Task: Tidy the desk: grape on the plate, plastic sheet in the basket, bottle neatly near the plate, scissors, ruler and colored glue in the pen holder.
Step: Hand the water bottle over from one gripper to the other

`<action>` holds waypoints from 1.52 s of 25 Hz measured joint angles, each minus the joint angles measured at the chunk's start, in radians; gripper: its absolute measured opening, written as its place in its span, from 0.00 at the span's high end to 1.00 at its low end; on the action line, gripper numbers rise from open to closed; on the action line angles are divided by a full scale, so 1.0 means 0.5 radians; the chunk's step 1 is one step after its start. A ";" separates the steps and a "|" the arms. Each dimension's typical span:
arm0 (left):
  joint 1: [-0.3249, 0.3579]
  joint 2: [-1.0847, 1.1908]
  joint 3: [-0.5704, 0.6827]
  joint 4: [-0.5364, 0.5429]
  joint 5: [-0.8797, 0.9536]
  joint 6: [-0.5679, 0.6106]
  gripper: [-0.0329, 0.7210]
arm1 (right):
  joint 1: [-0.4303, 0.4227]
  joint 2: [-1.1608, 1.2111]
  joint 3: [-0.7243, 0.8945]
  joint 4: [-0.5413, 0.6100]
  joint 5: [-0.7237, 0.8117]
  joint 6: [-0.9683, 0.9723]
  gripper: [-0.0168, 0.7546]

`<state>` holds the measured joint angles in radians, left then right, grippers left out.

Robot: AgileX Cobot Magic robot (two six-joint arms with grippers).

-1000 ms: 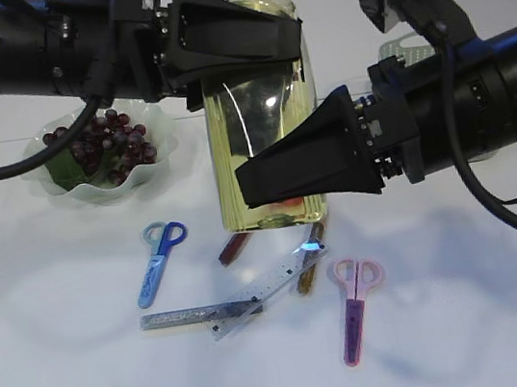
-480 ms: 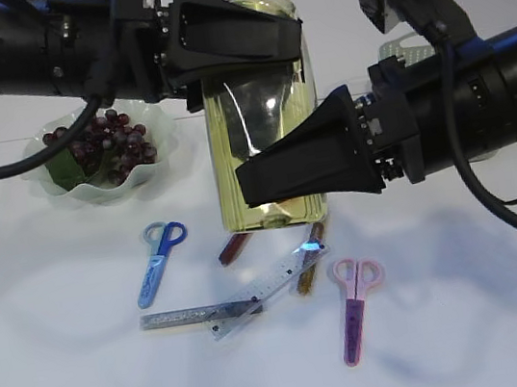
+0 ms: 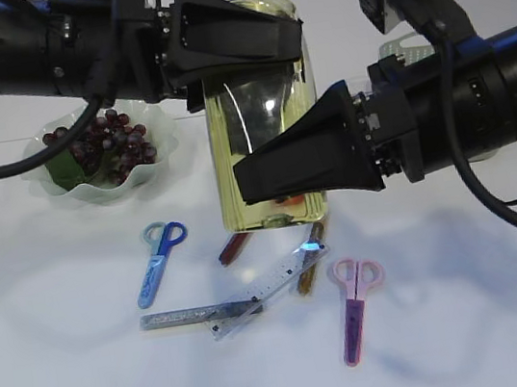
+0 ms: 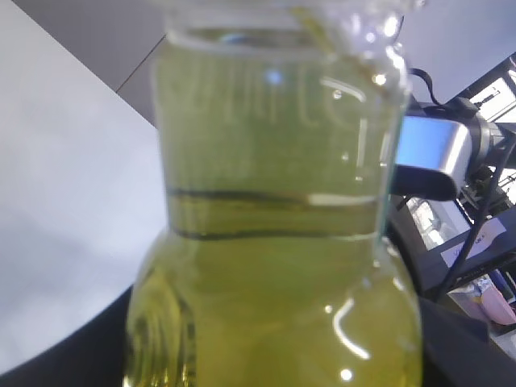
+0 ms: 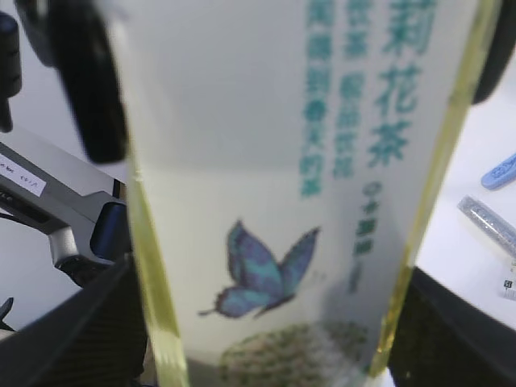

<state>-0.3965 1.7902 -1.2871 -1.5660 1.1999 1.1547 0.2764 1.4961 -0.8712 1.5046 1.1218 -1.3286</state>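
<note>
1. I see the bottle (image 3: 260,106) upright above the white table (image 3: 72,377), filled with yellow-green liquid and topped by a green cap. Its base is clear of the table.
2. The left gripper (image 3: 239,33) is clamped on the bottle's upper body, just below the neck.
3. The right gripper (image 3: 298,163) is open at the bottle's lower body; its wrist view shows the label with a blue butterfly (image 5: 266,270) filling the frame.
4. The plate (image 3: 102,154), a pale green wavy-edged dish, sits at the rear left and holds the grape (image 3: 110,143) cluster.
5. In front of the bottle lie the blue scissors (image 3: 159,262), the pink scissors (image 3: 356,307) and the ruler (image 3: 263,290), the last overlapping a grey glitter glue stick (image 3: 184,316).
6. A reddish glue stick (image 3: 234,248) shows just below the bottle's base.
7. A green slotted object (image 3: 402,47) shows behind the right arm; I cannot identify it.
8. The left wrist view shows a pale wall and, past the bottle, a silver camera housing (image 4: 435,157) with dark equipment behind it.
</note>
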 joint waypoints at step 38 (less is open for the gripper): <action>0.068 -0.005 0.000 0.132 -0.031 -0.067 0.36 | 0.000 -0.006 -0.067 -0.223 -0.051 0.305 0.11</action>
<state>-0.3624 1.7877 -1.2871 -1.5000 1.1844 1.1213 0.2764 1.4929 -0.9045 1.3929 1.0961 -1.1760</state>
